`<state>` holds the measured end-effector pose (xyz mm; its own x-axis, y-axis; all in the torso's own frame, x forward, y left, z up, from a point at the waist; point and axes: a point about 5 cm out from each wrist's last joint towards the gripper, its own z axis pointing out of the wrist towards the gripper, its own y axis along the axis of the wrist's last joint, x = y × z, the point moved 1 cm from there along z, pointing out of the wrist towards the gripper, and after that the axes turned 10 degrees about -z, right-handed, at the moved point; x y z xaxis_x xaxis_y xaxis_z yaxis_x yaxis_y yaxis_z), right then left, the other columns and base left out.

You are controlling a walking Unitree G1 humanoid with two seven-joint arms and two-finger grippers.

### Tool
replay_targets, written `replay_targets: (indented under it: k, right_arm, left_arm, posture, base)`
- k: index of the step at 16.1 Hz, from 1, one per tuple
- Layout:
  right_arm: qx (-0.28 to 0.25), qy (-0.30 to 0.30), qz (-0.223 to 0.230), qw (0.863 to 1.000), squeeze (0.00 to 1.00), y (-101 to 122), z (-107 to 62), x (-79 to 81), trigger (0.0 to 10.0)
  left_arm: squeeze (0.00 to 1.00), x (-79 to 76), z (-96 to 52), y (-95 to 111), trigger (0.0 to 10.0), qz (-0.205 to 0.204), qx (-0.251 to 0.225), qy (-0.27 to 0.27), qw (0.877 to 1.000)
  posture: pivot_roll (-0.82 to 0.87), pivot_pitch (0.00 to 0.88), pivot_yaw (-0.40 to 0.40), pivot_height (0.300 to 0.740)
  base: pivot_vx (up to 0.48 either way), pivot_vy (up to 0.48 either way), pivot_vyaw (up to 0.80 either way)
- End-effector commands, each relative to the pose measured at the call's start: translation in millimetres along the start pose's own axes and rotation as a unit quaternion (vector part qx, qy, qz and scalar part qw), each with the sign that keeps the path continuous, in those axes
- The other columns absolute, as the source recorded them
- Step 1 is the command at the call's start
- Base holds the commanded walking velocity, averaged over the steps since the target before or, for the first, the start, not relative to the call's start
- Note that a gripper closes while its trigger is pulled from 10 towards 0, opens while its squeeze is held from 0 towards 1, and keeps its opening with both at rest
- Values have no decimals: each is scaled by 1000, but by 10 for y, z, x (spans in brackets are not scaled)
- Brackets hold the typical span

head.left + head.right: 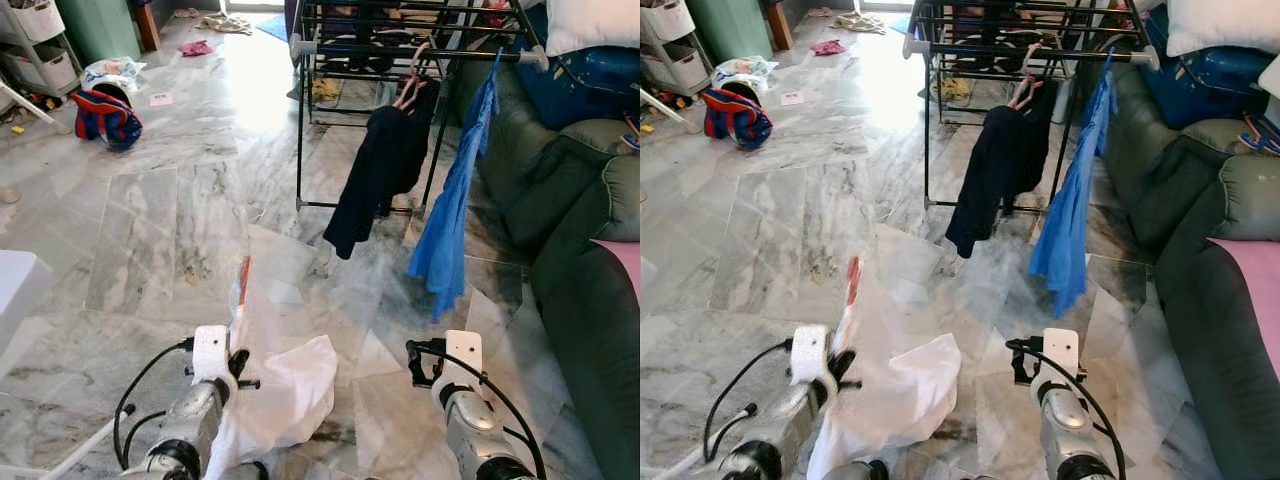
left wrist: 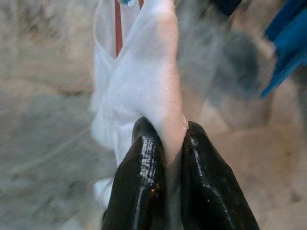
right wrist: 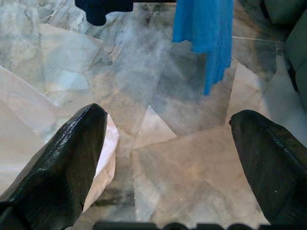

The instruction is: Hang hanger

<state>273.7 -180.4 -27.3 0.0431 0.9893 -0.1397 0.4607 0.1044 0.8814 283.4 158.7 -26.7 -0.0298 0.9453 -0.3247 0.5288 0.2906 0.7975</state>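
Observation:
My left gripper (image 2: 168,132) is shut on a fold of a white garment (image 1: 285,385) that hangs on a red hanger (image 1: 243,280), low in front of me. The cloth drapes down to the marble floor. My right gripper (image 3: 168,120) is open above the floor, with nothing between its fingers and the white cloth beside one finger. Ahead stands a black drying rack (image 1: 400,50). From its front rail hang a black garment (image 1: 380,170) on a pink hanger (image 1: 410,85) and a blue garment (image 1: 455,210).
A dark green sofa (image 1: 580,260) runs along the right, close to the rack. A red and blue bag (image 1: 105,118) and a shelf cart (image 1: 40,45) sit at the far left. Loose clothes (image 1: 195,47) lie on the floor farther back. A white object's edge (image 1: 15,285) juts in at the left.

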Motion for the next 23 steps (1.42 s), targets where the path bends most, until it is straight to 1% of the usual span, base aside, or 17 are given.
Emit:
replay_targets:
  k: [1,2,3,4,6,10,13,15,16,18,19,20,21,22,23]
  right_arm:
    - [-20,-19,1,1000,0,96,31,-87,10000]
    - [-45,-19,-16,999,0,206,55,-95,10000]
    - [-67,-21,-19,997,0,308,76,-98,10000]
    - [-91,-27,-13,995,0,424,98,-113,10000]
    - [-99,-32,-4,995,0,474,107,-106,10000]
    - [-97,-36,-2,995,0,454,100,-105,10000]
    - [-78,-41,5,996,0,376,91,-124,10000]
    - [-52,-39,16,998,0,264,73,-108,10000]
    - [-31,-31,18,999,0,165,51,-82,10000]
    - [-9,-16,10,1000,0,55,21,-32,10000]
    - [9,-3,0,1000,0,-29,-6,5,10000]
    - [20,-1,1,1000,0,-77,-20,12,10000]
    - [33,5,0,999,0,-131,-37,26,10000]
    - [37,8,-3,999,0,-151,-44,34,10000]
    - [42,14,-6,999,0,-178,-54,44,10000]
  left_arm:
    - [0,-175,87,331,10000,2,-67,-35,997]
    - [0,-241,112,446,10000,-2,-88,-45,995]
    - [0,-298,132,555,10000,-8,-106,-54,993]
    - [0,-365,149,696,10000,-7,-130,-67,989]
    - [0,-390,153,776,10000,-5,-142,-74,987]
    - [0,-375,141,793,10000,-1,-149,-78,986]
    - [0,-275,113,640,10000,14,-128,-59,990]
    - [0,-159,78,449,10000,14,-97,-37,995]
    - [0,-94,46,318,10000,13,-77,-26,997]
    - [0,-38,12,188,10000,14,-57,-16,998]
    - [0,-14,-13,96,10000,24,-42,-11,999]
    - [0,-3,-26,46,10000,29,-34,-9,999]
    - [0,39,-51,-32,10000,36,-19,3,999]
    - [0,59,-61,-63,10000,38,-13,8,999]
    - [0,92,-76,-105,10000,31,-5,20,999]
  posture:
    - [-17,80,-41,740]
    - [-19,87,-37,740]
    - [-19,91,-35,740]
    - [-20,97,-30,740]
    - [-21,102,-24,740]
    - [-21,101,-19,740]
    - [-21,97,-22,740]
    - [-19,87,-28,740]
    - [-16,80,-34,740]
    - [-10,73,-43,740]
    - [-8,69,-47,740]
    - [-4,67,-49,740]
    - [1,60,-51,740]
    - [1,60,-51,740]
    - [1,58,-53,740]
  base:
    - [0,0,0]
    - [0,0,0]
    - [0,0,0]
    - [0,0,0]
    - [0,0,0]
    - [0,0,0]
    - [0,0,0]
    - [0,0,0]
    - [0,0,0]
    - [0,0,0]
    - [0,0,0]
    - [0,0,0]
    - [0,0,0]
    - [0,0,0]
    - [0,0,0]
